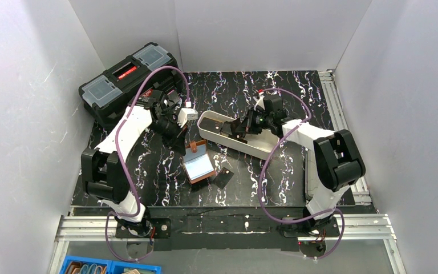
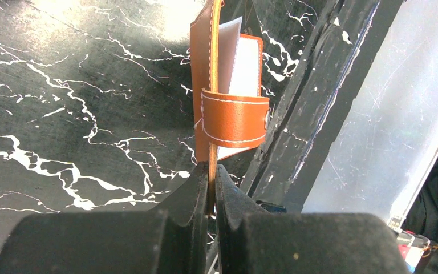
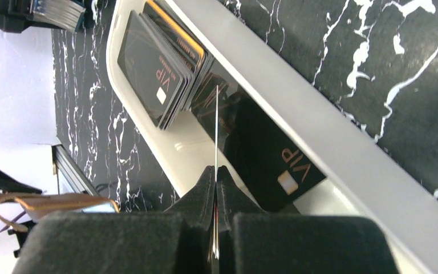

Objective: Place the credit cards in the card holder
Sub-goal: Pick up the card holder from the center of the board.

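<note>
Your left fingers (image 2: 197,197) clamp edge of small brown leather card holder (image 2: 231,117), lying open on black marbled desk (image 2: 63,114). Your right fingers (image 3: 201,197) pinch one thin black credit card (image 3: 216,131) over long white tray (image 3: 296,108). Stack (image 3: 151,63) inside tray left to do. None seen inserted yet.

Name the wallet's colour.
The wallet is orange-brown with white stitching; clearest in left wrist view.

Toolbox (image 1: 130,80): lying closed, left of and beyond the left gripper (image 1: 189,144).
White tray (image 1: 245,147): slanting just beneath the right gripper (image 1: 238,130).
Blue bin (image 1: 91,267): sitting far on the near side of the left gripper.
</note>
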You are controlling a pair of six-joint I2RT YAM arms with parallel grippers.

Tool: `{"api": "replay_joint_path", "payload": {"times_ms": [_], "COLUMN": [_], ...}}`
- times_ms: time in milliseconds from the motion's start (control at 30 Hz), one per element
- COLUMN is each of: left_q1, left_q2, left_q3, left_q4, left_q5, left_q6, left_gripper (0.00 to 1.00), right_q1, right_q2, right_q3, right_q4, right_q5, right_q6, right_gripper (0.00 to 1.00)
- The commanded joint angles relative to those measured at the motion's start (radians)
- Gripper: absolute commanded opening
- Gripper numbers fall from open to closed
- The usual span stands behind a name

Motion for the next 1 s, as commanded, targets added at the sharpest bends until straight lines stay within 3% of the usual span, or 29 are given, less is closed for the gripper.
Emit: {"api": "replay_joint_path", "payload": {"times_ms": [0, 200, 667, 967], "left_q1": [0.002, 0.002, 0.001, 0.004], "left_q2": [-0.070, -0.074, -0.084, -0.087], "left_q3": [-0.019, -0.024, -0.026, -0.034], "left_q4": [0.007, 0.025, 0.045, 0.054], "left_q5": [0.047, 0.046, 0.045, -0.001], "left_q6": [-0.029, -0.048, -0.068, -0.068], "left_gripper": [0.00, 0.00, 0.00, 0.00], "right_q1": [-0.005, -0.019, -0.019, -0.007], "right_q2": [-0.103, -0.115, -0.041, -0.188], "right_q3": [-0.053, -0.077, 0.071, -0.041], "right_q4": [0.006, -0.021, -0.055, -0.036], "right_q5": [0.014, 0.020, -0.021, -0.063], "right_q6": [-0.004, -0.005, -0.011, 0.009], "right_gripper": [0.01, 0.01, 0.01, 0.01]}}
